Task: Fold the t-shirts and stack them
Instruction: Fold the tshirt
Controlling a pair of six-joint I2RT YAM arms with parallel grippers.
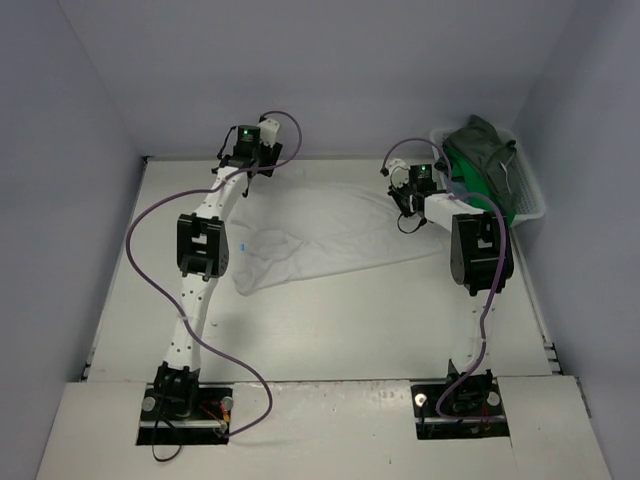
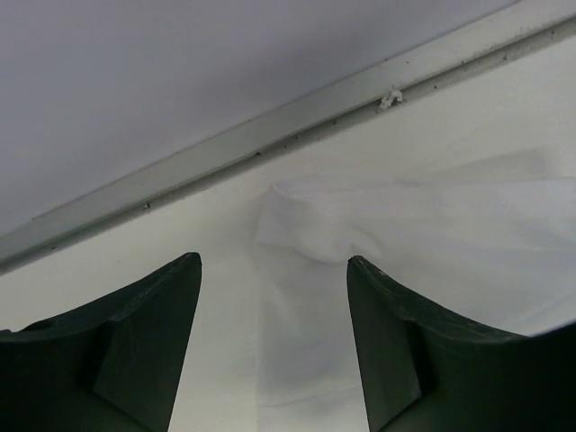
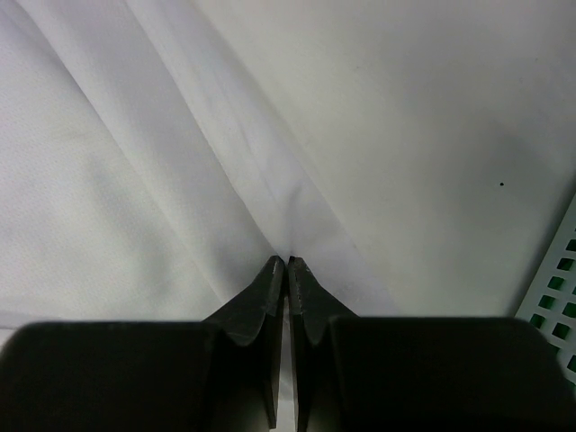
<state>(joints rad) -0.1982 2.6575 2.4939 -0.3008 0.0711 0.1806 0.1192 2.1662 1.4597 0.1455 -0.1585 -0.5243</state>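
The white shirt (image 1: 320, 235) lies spread on the desk (image 1: 330, 330), between the two arms and towards the far edge. Its long axis runs across the desk, from a rumpled end at near left up to the right side, beside the basket (image 1: 533, 205). Collar and hem cannot be told apart here.

The right end effector (image 3: 288, 263) is clenched. Creases in the cloth run straight into its tips, so it seems to pinch a fold at the shirt's right edge. The left end effector (image 2: 274, 265) is released, its jaws standing wide on either side of the shirt's far-left corner, which is slightly curled, close to the desk's far rim.

The step looks like getting the shirt flat before folding. It would go best if the left dropped straight down so both jaws take the corner itself, not the bare desk, and closed fully. Both sides could then draw apart along the long axis, low and evenly, to smooth the near-left bunching.

A grey-green shirt (image 1: 480, 150) and a green shirt (image 1: 500, 205) wait in the basket.
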